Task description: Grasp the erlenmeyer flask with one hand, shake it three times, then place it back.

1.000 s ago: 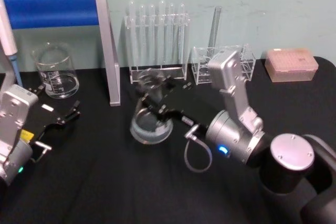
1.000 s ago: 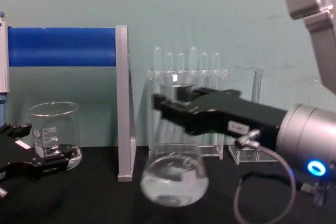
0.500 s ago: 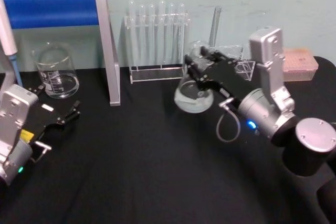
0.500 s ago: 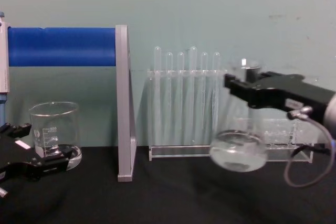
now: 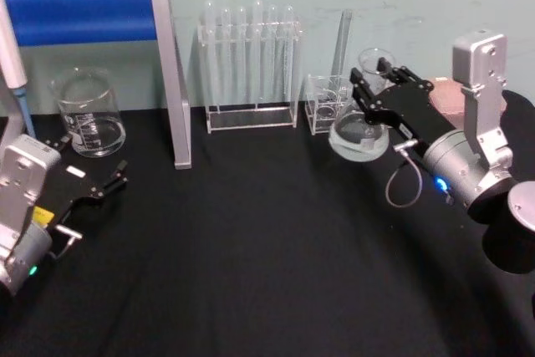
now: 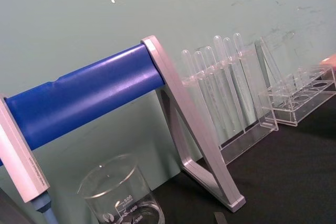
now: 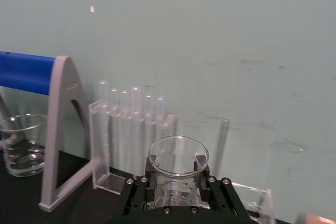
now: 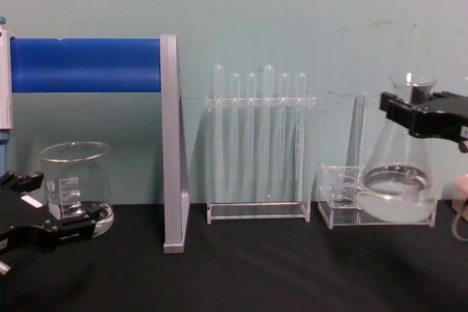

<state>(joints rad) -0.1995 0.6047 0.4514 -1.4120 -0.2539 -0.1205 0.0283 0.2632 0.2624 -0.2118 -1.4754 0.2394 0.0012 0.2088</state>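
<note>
— What changed over the last second?
— The clear glass conical erlenmeyer flask (image 5: 360, 130) swept from in front of the tall clear test-tube rack (image 5: 249, 64) out to the right, going from nearly upright to slightly tilted. It now hangs before the small clear plastic rack (image 8: 335, 188), liquid pooled in its base.
— Still gripped?
— Yes, the black two-jaw right gripper (image 5: 374, 81) is clamped on its neck, just under the rim.
— And the task?
— That looks like one shake stroke, though I can't tell which of the three. Setting it down remains. The black left gripper (image 5: 94, 169) rests spread open near the squat glass beaker (image 5: 88, 114)
</note>
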